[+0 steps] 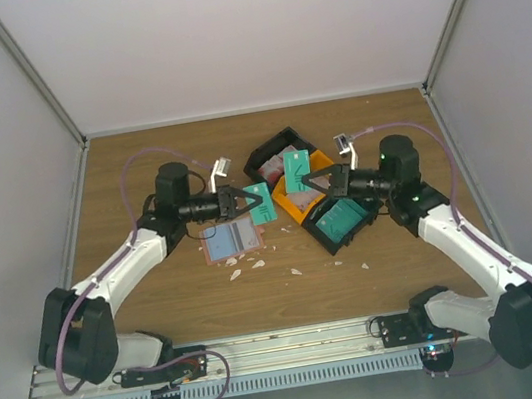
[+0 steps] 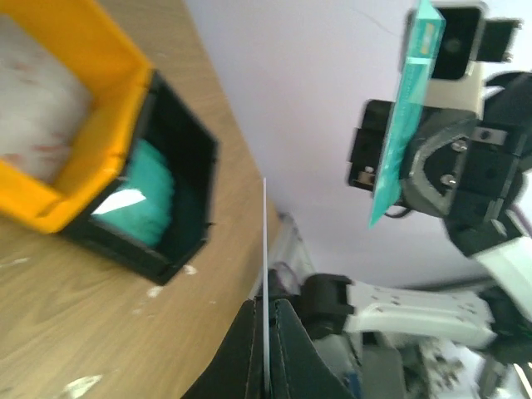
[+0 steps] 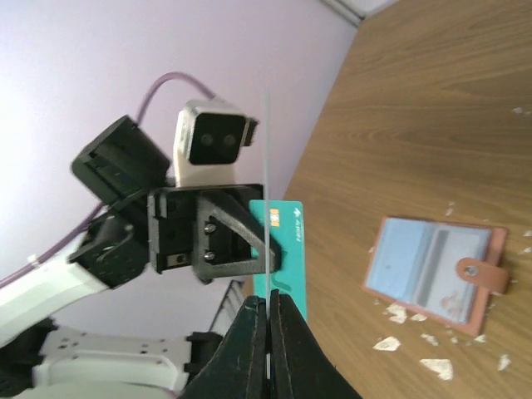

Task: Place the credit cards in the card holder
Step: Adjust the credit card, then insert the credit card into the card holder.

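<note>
**Top view.**
- Left fingers [image 1: 242, 203]: closed on a teal credit card, the left-held card [image 1: 263, 204], raised off the counter [image 1: 191, 302].
- Right fingers [image 1: 322, 182]: closed on the right-held card [image 1: 297, 172], also teal. It is near the other card, and the two sets of fingers face each other.
- Card holder [image 1: 230, 239]: open flat, blue inside up, just beneath the left fingers.
- Orange bin [image 1: 293, 209] and black bin [image 1: 342, 220] of teal cards: under the right fingers.
- White scraps [image 1: 256, 263]: beside the holder.

**Left wrist view.**
- Left fingers [image 2: 256, 353] clamp the left-held card [image 2: 264, 241], seen edge-on as a thin line.
- Ahead and to the right is the right-held card [image 2: 406, 125]; its print is too small to read.
- Orange bin [image 2: 33, 208] and black bin [image 2: 170, 256]: left of the fingers.

**Right wrist view.**
- Right fingers [image 3: 256, 332] pinch the right-held card [image 3: 267, 150], seen edge-on.
- Straight ahead, the left fingers [image 3: 264, 253] grip the left-held card [image 3: 289, 274]. It bears an orange mark and white lettering, not legible.
- Card holder [image 3: 436, 270]: right of the fingers, on the counter [image 3: 432, 125].
</note>
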